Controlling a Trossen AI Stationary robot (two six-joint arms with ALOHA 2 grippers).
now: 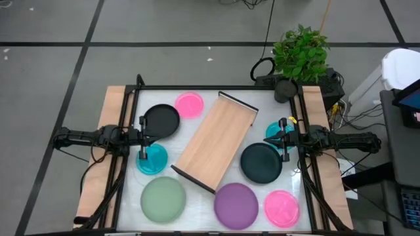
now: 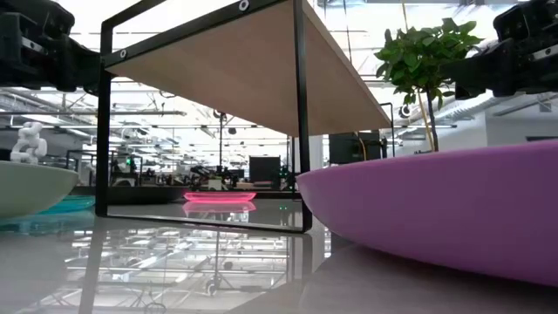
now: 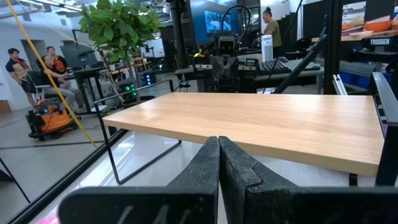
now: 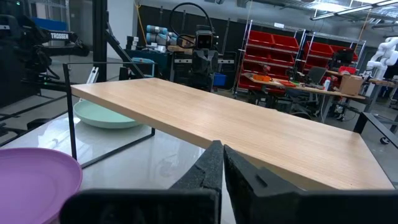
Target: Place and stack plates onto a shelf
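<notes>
The shelf (image 1: 218, 140) sits diagonally mid-counter with its board bare, plates ringed around it within either arm's reach; left hand (image 1: 142, 125) and right hand (image 1: 287, 129) hover at opposite sides, both clenched on nothing, likely poised to start
</notes>
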